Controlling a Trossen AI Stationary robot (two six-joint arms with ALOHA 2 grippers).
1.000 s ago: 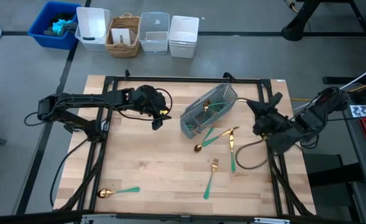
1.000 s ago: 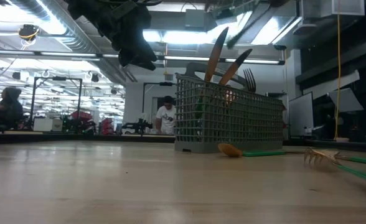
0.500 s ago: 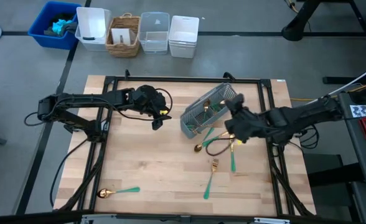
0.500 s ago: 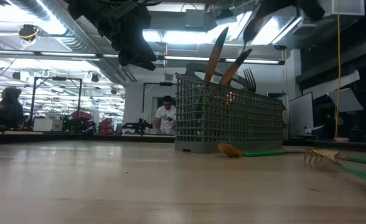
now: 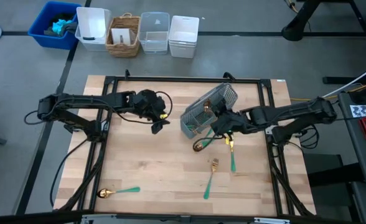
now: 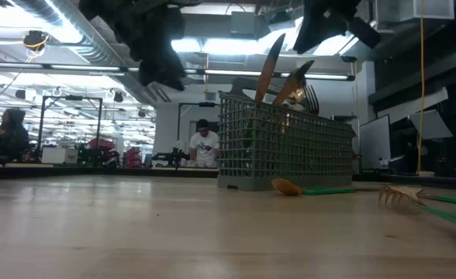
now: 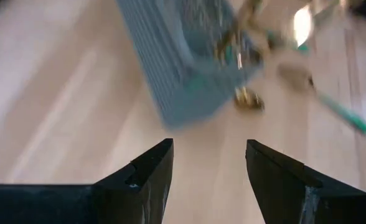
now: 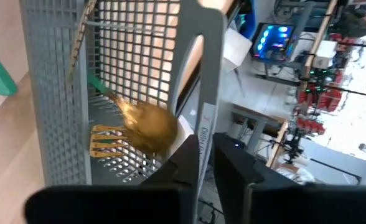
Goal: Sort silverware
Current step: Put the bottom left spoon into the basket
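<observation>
- a grey mesh caddy (image 6: 282,153) is seen on the table (image 6: 135,232), with knife blades and fork tines rising from it.
- a gold spoon (image 6: 288,187) and a fork (image 6: 399,196) lie beside it.
- two dark arms (image 6: 154,46) hang above.
- a person (image 6: 205,146) is seen behind.

right gripper (image 5: 215,122) now over the caddy (image 5: 205,112) from the table's right edge, fingers perhaps parting.
</observation>
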